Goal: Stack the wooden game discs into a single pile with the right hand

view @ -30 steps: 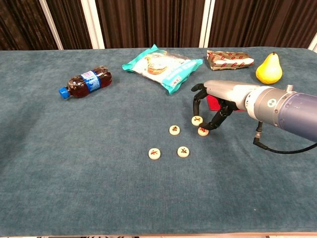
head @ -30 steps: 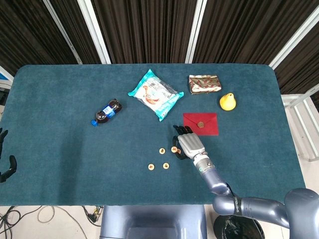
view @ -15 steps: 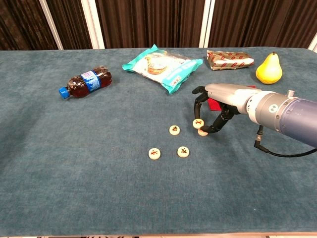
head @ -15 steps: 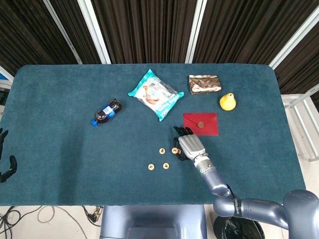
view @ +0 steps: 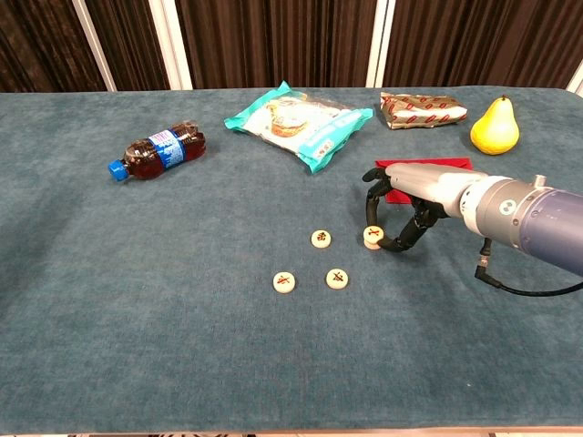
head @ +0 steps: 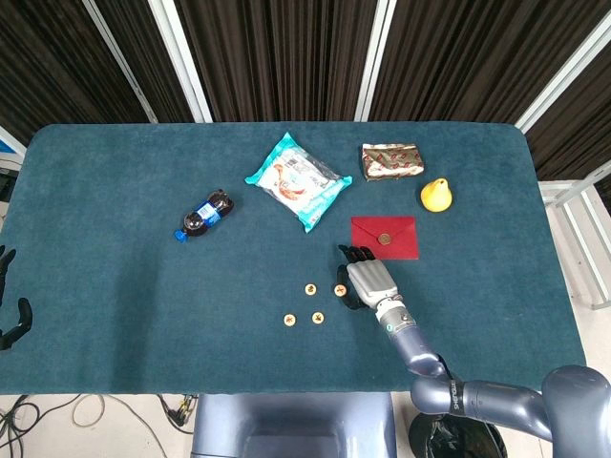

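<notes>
My right hand [view: 412,202] arched palm-down over the two-disc stack [view: 373,237], thumb and finger still pinching the upper disc, the disc it carried a moment ago now seated there, right of the three loose discs [view: 320,238].

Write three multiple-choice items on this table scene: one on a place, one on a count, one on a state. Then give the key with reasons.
1. Where does the red envelope lie?
A. left of the bottle
B. just beyond the right robot hand
C. on the snack bag

2. How many separate disc spots show on the cloth?
A. two
B. four
C. six

3. How does the bottle lie?
A. upright
B. on its side
C. in the hand

Key:
1 B: the envelope lies just beyond the right robot hand.
2 B: three single discs and the pile at the fingers.
3 B: the bottle lies flat, cap leftward.
</notes>
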